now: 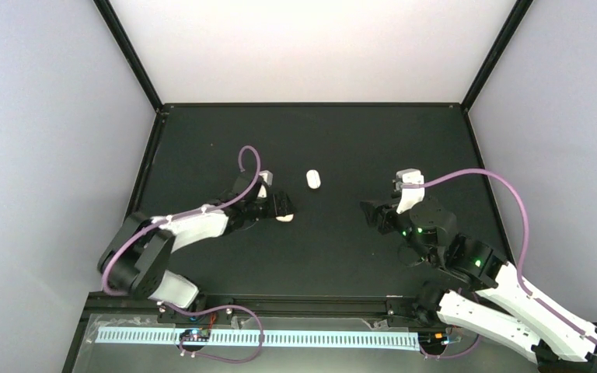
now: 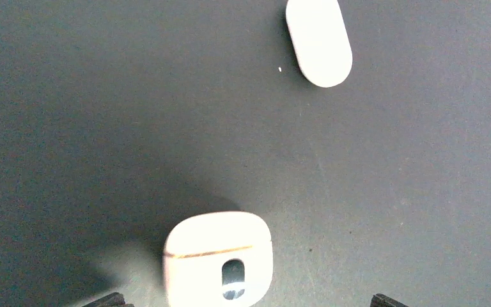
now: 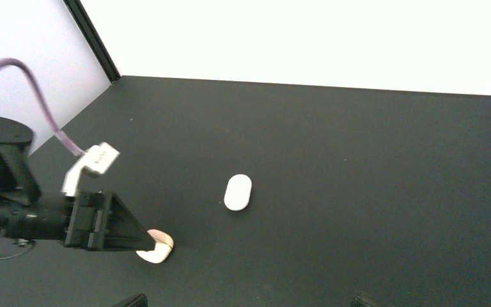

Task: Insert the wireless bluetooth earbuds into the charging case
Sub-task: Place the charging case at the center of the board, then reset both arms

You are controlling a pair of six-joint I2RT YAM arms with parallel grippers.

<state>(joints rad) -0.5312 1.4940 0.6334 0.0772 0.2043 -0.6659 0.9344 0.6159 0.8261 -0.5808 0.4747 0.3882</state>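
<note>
The charging case [image 1: 313, 179], a glossy white pill shape with its lid shut, lies on the black table; it also shows in the left wrist view [image 2: 318, 41] and the right wrist view [image 3: 238, 192]. The earbuds are out of view. My left gripper [image 1: 280, 208] [image 2: 248, 300] is open, its tips spread wide, just short of the case. Between those tips a small peach-tan rounded lump with a dark spot [image 2: 217, 259] [image 3: 156, 249] rests on the table. My right gripper [image 1: 377, 214] [image 3: 249, 300] hangs open and empty to the right of the case.
The black table [image 1: 311, 256] is walled by pale panels on the left, back and right. Black frame posts [image 1: 128, 54] rise at the back corners. Purple cables [image 1: 505, 194] loop over both arms.
</note>
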